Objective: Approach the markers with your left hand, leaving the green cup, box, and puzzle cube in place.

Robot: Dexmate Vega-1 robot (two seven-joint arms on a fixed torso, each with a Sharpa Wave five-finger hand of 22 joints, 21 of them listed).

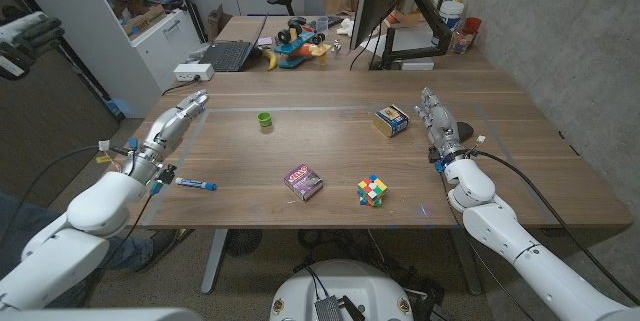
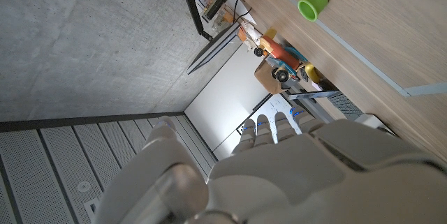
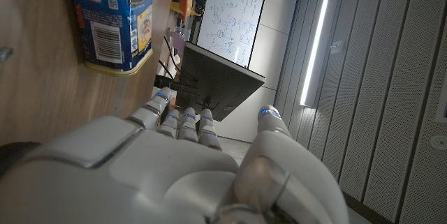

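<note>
A marker [image 1: 195,183] with blue ends lies near the table's front left, just right of my left wrist. My left hand [image 1: 176,121] is farther back at the left edge, fingers stretched out, holding nothing. The green cup [image 1: 264,119] [image 2: 313,3] stands to the right of its fingertips. A purple box [image 1: 303,182] and the puzzle cube [image 1: 372,190] sit front centre. A blue and yellow tin [image 1: 391,119] [image 3: 112,25] stands right of centre, with my right hand [image 1: 438,121] beside it, fingers straight and empty. The backs of my left hand [image 2: 279,175] and right hand [image 3: 181,175] fill the wrist views' lower parts.
At the back of the table are a laptop [image 1: 228,56], a colourful toy on wheels [image 1: 300,46] and a monitor on a stand [image 1: 385,11]. A white shelf unit [image 1: 140,11] stands behind the left corner. A thin tape line [image 1: 330,109] crosses the table.
</note>
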